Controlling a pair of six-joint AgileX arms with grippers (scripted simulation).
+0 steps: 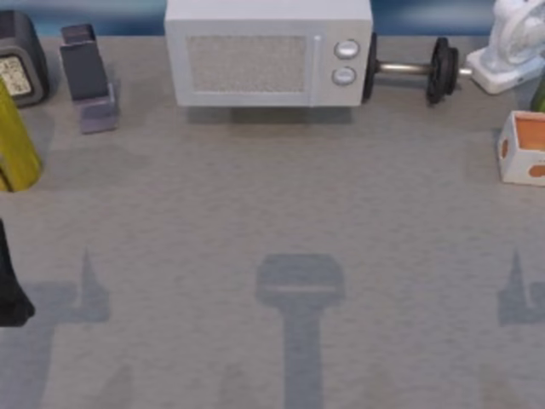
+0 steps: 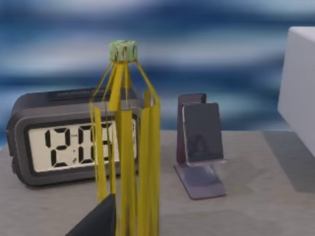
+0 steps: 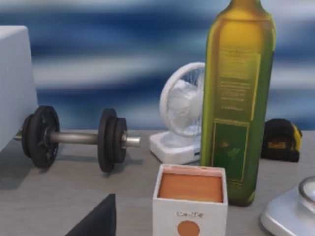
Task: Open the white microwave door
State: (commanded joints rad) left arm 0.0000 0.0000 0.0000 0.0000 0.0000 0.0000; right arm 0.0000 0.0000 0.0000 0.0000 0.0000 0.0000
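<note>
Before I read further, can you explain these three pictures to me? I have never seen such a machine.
Two robot arms work at a table. One camera looks down from above; one sits on each arm's wrist. At the back stands the white microwave, the white microwave door shut. On the left are a clock, a yellow bottle and a phone stand. On the right are a dumbbell, a small fan, an olive oil bottle and a white box. Only the left arm shows, at the left edge. Nothing is held.
</note>
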